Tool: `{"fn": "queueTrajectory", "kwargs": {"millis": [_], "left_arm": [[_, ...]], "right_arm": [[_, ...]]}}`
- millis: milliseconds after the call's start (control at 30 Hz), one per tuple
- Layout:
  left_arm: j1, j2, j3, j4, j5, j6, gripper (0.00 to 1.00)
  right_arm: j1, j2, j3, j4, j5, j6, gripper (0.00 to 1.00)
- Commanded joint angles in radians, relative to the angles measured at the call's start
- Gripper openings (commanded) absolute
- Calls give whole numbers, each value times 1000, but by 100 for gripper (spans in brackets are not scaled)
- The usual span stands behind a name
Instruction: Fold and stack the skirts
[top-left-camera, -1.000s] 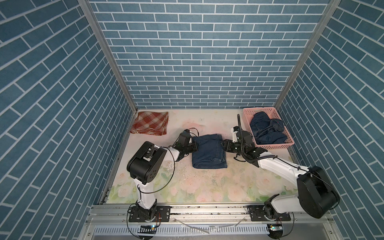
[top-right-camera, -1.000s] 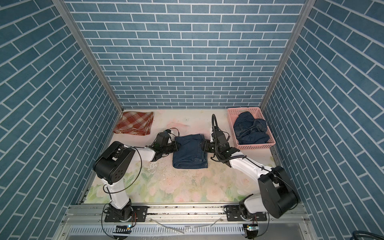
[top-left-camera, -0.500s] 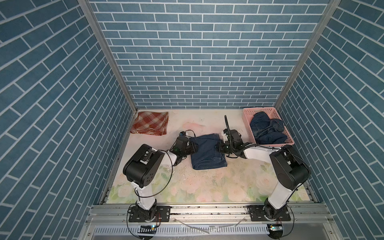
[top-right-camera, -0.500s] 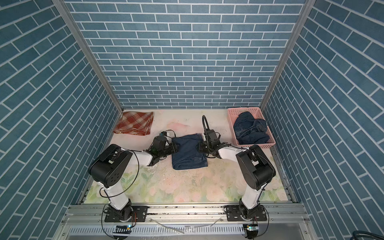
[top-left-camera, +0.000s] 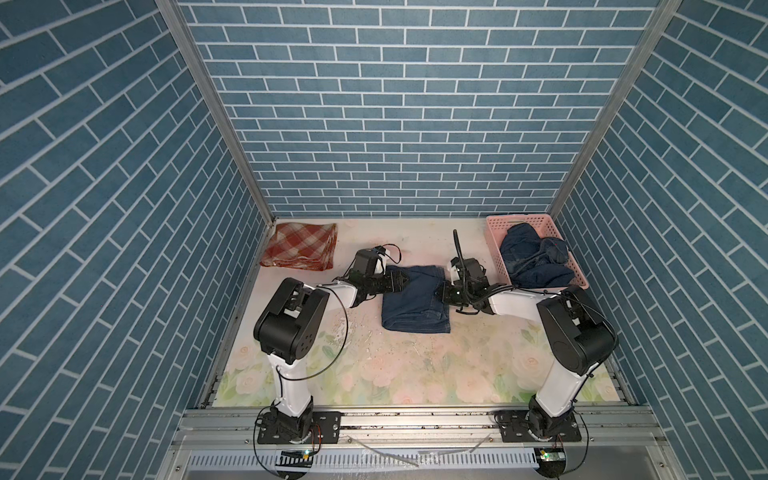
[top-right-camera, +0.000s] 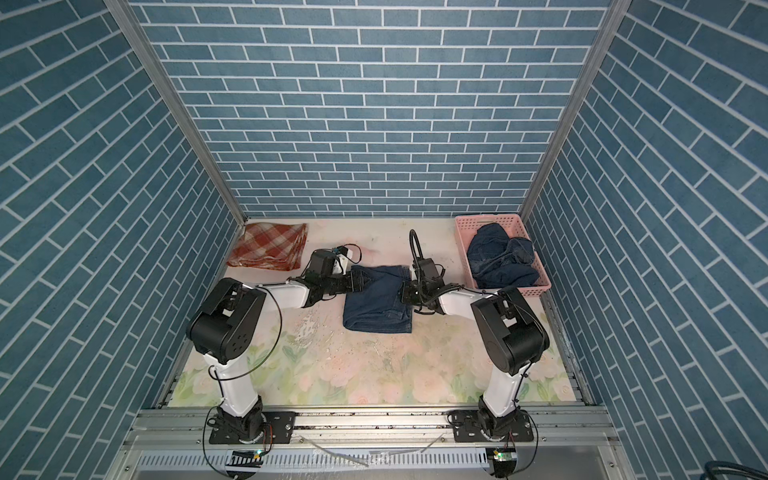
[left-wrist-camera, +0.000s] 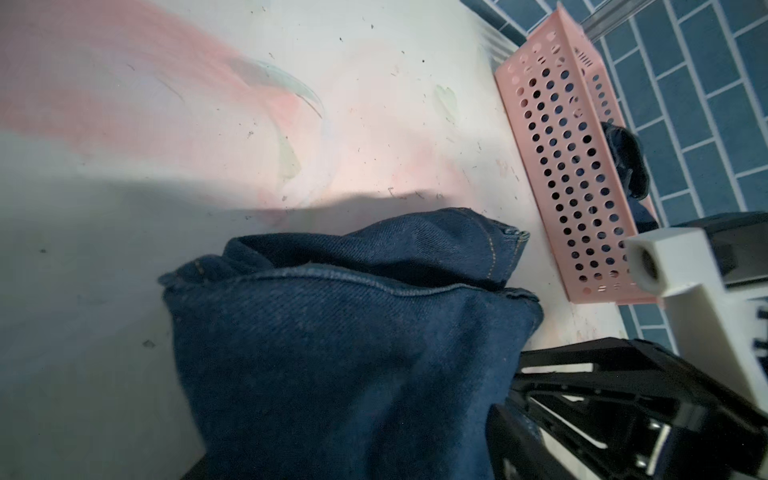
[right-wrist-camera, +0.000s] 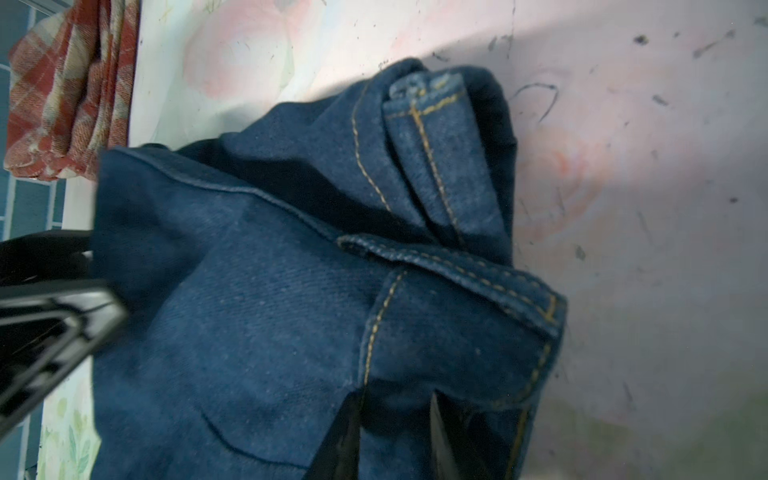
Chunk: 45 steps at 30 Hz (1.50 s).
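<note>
Right gripper (top-left-camera: 439, 293) closing on folded denim skirt (top-left-camera: 415, 305), frame centre, likely to carry | left gripper (top-left-camera: 400, 282) jaws apart at its opposite edge | plaid skirt (top-left-camera: 301, 246), upper left, probable stack base.

No legible text, no labels, no brand marks, no numbers on anything in view

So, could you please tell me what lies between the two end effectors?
The folded denim skirt lies between the left end effector and the right end effector, each at one side edge near its far end; both top views show it.
</note>
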<state>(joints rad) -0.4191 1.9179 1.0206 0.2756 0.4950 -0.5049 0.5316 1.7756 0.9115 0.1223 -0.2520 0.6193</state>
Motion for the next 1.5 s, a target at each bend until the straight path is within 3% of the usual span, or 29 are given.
{"fn": "queueTrajectory", "kwargs": {"millis": [0, 167, 267, 633, 933, 1167, 1267, 1367, 1433, 1467], "left_arm": [[6, 54, 57, -124, 80, 102, 85], [24, 79, 89, -192, 63, 150, 88], [32, 46, 67, -206, 15, 179, 100], [80, 30, 67, -206, -64, 156, 99], [67, 131, 152, -162, 110, 154, 100], [40, 200, 193, -198, 121, 161, 97], [18, 227, 210, -199, 119, 161, 87], [-2, 239, 212, -178, 116, 156, 66], [-3, 232, 201, -133, 104, 127, 32], [-3, 225, 199, -115, 97, 112, 19]], "right_arm": [[-2, 25, 24, 25, -29, -48, 29], [-2, 30, 28, 9, -27, -70, 28], [-2, 30, 32, 1, -23, -80, 27], [-2, 27, 36, -8, -23, -85, 25], [-2, 3, 32, -23, -13, -95, 25], [-3, 6, 38, -17, -16, -92, 24], [-2, -3, 34, -14, -13, -90, 24], [-2, -17, 27, -13, -10, -90, 24], [-2, -33, 21, -10, -9, -91, 24], [-2, -41, 18, -10, -8, -91, 24]]}}
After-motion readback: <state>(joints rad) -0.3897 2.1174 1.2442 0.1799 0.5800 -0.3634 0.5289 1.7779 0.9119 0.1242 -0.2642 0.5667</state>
